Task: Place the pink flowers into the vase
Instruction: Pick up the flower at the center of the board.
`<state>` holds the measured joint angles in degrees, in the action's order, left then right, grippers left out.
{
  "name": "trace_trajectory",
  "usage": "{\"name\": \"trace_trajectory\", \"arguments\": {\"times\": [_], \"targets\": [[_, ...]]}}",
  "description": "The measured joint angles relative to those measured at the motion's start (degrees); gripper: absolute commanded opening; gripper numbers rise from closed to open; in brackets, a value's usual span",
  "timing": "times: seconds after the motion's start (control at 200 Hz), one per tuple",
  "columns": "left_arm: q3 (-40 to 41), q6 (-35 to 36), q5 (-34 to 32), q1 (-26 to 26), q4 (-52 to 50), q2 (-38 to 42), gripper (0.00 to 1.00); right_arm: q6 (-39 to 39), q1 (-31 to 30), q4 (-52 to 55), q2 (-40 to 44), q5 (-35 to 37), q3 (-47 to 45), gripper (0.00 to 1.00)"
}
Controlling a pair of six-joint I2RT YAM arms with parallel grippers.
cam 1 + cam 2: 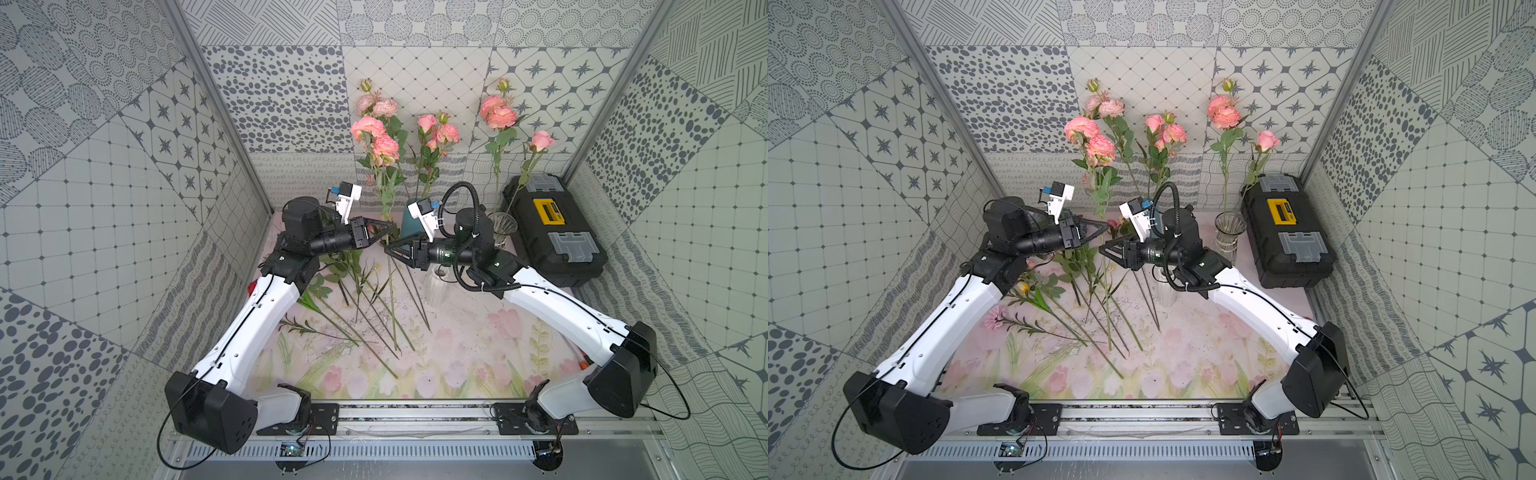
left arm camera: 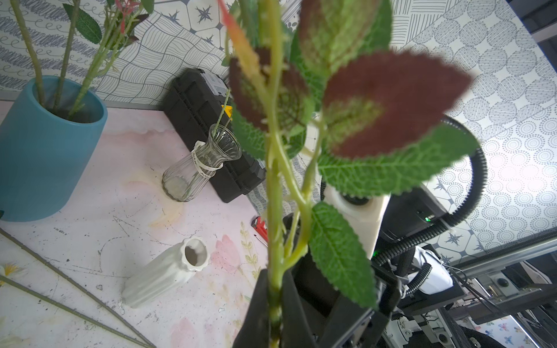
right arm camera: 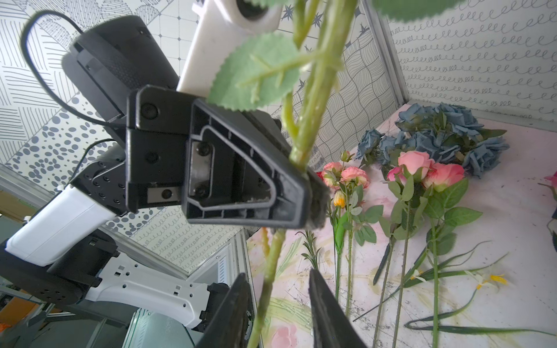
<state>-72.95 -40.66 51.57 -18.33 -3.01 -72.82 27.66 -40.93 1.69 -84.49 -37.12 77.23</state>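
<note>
My left gripper (image 1: pixel 388 226) (image 2: pixel 275 316) is shut on the green stem (image 2: pixel 274 211) of a pink flower, held upright with its blooms (image 1: pixel 376 137) (image 1: pixel 1090 137) high above. Just below it, my right gripper (image 1: pixel 388 250) (image 3: pixel 275 274) stands open, one jaw on each side of the same stem (image 3: pixel 268 289), with a gap on one side. A blue vase (image 1: pixel 405 224) (image 2: pixel 45 150) just behind the grippers holds other pink flowers (image 1: pixel 436 129). More pink flowers (image 3: pixel 422 168) lie on the table.
A glass vase (image 1: pixel 503 226) (image 2: pixel 196 168) with two pink stems stands beside a black toolbox (image 1: pixel 552 232). A white ribbed vase (image 1: pixel 436 286) (image 2: pixel 168 274) stands under my right arm. Loose stems (image 1: pixel 374 316) and blue-grey flowers (image 3: pixel 437 132) lie on the floral mat.
</note>
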Motion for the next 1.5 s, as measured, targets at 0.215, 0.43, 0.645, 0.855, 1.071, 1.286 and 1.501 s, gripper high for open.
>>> {"name": "trace_trajectory", "arguments": {"times": [0.215,0.43,0.645,0.855,1.071,1.286,1.501], "targets": [[0.0,-0.44,0.55,0.0,0.2,0.0,0.0,0.76,0.0,-1.2,-0.26,-1.01,-0.13,0.17],[0.04,-0.33,0.57,0.02,0.55,0.02,0.0,2.1,0.07,-1.95,-0.46,-1.84,-0.2,0.01],[-0.42,0.63,0.33,0.07,-0.59,-0.09,0.18,2.29,0.04,-1.75,-0.68,-1.42,-0.22,0.0],[-1.07,2.45,-1.2,0.07,-4.09,-0.07,0.5,1.4,0.0,-0.74,-0.72,0.35,-0.22,0.0],[-1.29,5.38,-5.9,0.07,-9.68,-0.35,0.58,0.22,-0.17,0.33,-0.72,5.29,-0.22,0.0],[-1.88,8.87,-12.17,0.07,-16.94,-0.55,0.58,-0.96,-0.2,1.44,-1.6,9.64,-0.22,0.0],[-3.56,13.14,-20.81,0.07,-26.14,0.81,0.58,-1.86,-0.33,2.4,-2.47,13.38,-0.83,0.0]]}}
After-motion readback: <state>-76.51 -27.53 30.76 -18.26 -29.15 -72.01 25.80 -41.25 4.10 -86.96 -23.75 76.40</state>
